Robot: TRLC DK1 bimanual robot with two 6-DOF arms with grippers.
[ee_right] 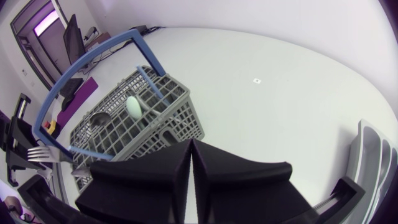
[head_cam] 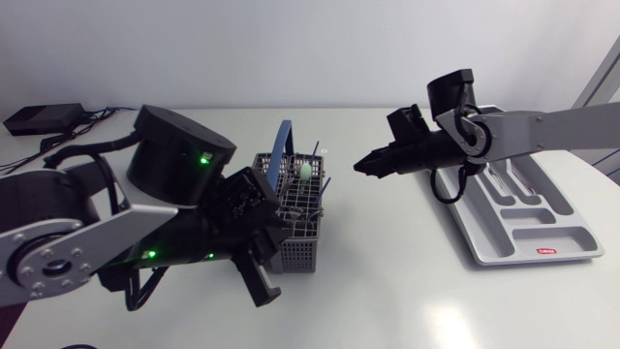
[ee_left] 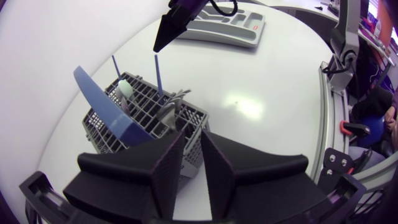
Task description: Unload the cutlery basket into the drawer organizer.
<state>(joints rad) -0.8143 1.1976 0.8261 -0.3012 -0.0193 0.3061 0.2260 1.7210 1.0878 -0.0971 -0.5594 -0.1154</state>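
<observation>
- Your table carries both task things.
- The organizer lies at your right, well apart from the basket.
- The basket stands mid-table with cutlery upright inside.
- Your left gripper sits at the basket's corner, fingers slightly parted, holding nothing.
- Your right gripper hangs between basket and organizer, fingers pressed together, empty.
- A pale green spoon stands in the basket.

Cutlery basket left of centre — drawer organizer at right, well apart

Blue handle arched over basket opening
</observation>
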